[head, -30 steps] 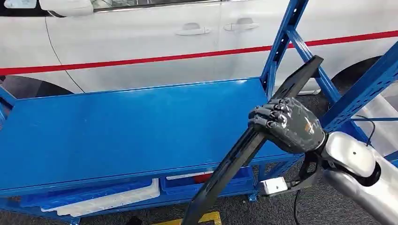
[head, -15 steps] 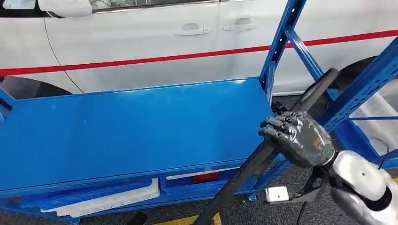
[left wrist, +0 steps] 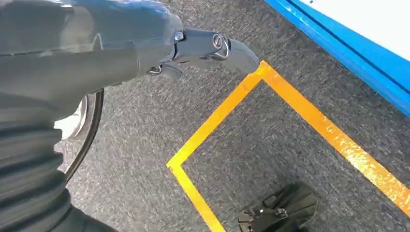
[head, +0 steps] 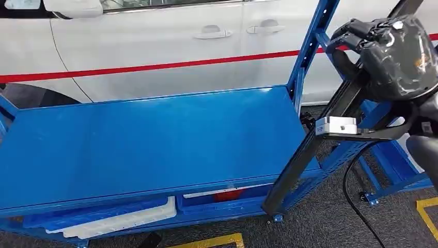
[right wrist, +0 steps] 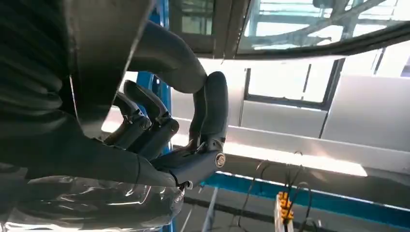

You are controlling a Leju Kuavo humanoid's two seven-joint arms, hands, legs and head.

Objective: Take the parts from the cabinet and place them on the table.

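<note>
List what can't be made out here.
- Long black part: upper end cut off by picture's top edge, head view.
- Right hand's contact with the part: wrist view too close and dark.
- Bins under blue table: contents hidden by its top.
- Left hand: most fingers hidden, wrist view.

The glossy black right hand grips a long, narrow matt-black plastic trim strip, with a small silver-grey metal block just below the hand. Beside the hand stands the bright blue painted metal table, and behind it a white car body crossed by one thin red stripe. Under the dark grey left hand, the speckled grey carpet floor carries orange-yellow tape lines.
</note>
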